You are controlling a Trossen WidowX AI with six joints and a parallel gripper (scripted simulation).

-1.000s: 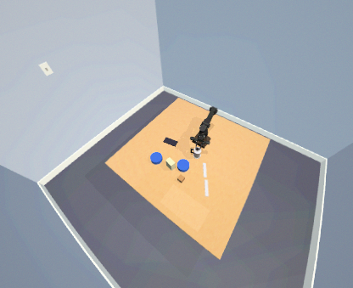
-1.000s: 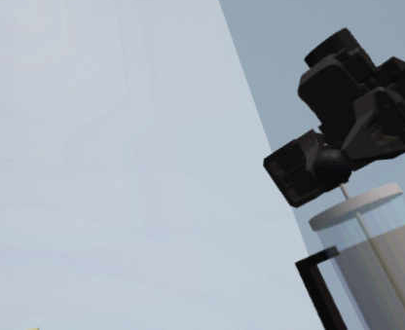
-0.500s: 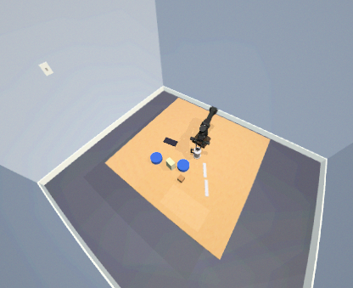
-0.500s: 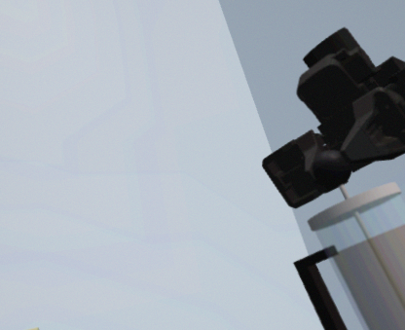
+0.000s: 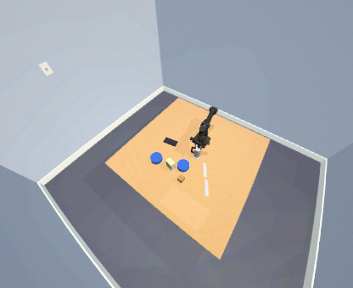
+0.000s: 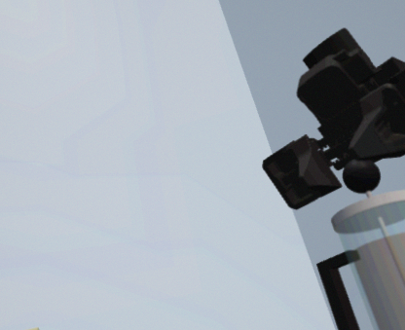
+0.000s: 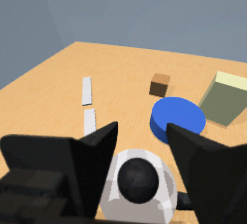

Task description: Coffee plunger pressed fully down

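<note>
Even, soft light, faint shadows, no glare; edges slightly blurred.

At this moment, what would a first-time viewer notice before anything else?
The black plunger knob sits low on the coffee press lid, with the gripper open, a finger on either side, not clamping it. Just beyond on the wooden table lie a blue disc, a pale yellow block and a small brown cube.
</note>
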